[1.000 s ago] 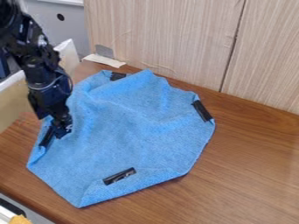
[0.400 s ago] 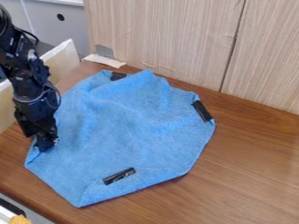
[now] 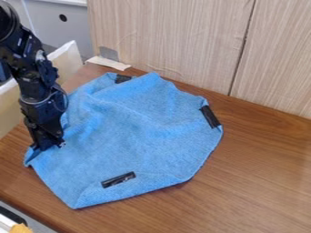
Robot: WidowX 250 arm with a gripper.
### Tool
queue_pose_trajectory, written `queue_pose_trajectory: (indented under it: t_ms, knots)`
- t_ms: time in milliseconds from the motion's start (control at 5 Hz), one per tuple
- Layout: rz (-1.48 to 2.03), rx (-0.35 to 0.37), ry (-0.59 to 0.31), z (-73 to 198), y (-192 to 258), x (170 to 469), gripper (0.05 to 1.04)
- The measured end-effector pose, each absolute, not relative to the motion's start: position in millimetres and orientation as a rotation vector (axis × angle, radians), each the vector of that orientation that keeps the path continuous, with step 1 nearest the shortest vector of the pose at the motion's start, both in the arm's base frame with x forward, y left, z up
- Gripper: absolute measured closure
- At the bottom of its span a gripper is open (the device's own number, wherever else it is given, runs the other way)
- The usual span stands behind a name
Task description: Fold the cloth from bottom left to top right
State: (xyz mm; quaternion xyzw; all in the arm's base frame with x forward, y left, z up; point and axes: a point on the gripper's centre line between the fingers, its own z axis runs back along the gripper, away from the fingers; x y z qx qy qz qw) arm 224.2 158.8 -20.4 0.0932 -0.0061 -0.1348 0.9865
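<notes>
The blue cloth (image 3: 133,132) lies spread on the wooden table, its edges partly turned in and shallow wrinkles across its upper part. Black clips sit at its top edge (image 3: 122,79), right edge (image 3: 210,116) and near its bottom edge (image 3: 118,179). At the cloth's left edge, just above its lower-left corner, my gripper (image 3: 47,145) points down and is shut on the cloth. The gripper hides the part of the edge that it holds.
A wood-grain panel (image 3: 176,41) stands along the back of the table (image 3: 261,168). Behind the arm at the left is a pale board (image 3: 68,63). A beige strip (image 3: 109,63) lies by the panel's base. A yellow object (image 3: 21,228) shows at the bottom left.
My gripper has moved left and down to the clip at the cloth's left edge, then slightly right. The cloth's bottom corner and lower clip have shifted a little up and left.
</notes>
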Motion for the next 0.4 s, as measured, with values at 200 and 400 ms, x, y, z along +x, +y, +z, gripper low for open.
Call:
queue_pose_trajectory:
  t_ms: [200,400]
  knots:
    - [-0.259,0.186,-0.014,-19.3,157.7,221.9,0.986]
    - [-0.25,0.176,-0.017,-17.4,154.2,218.0,0.998]
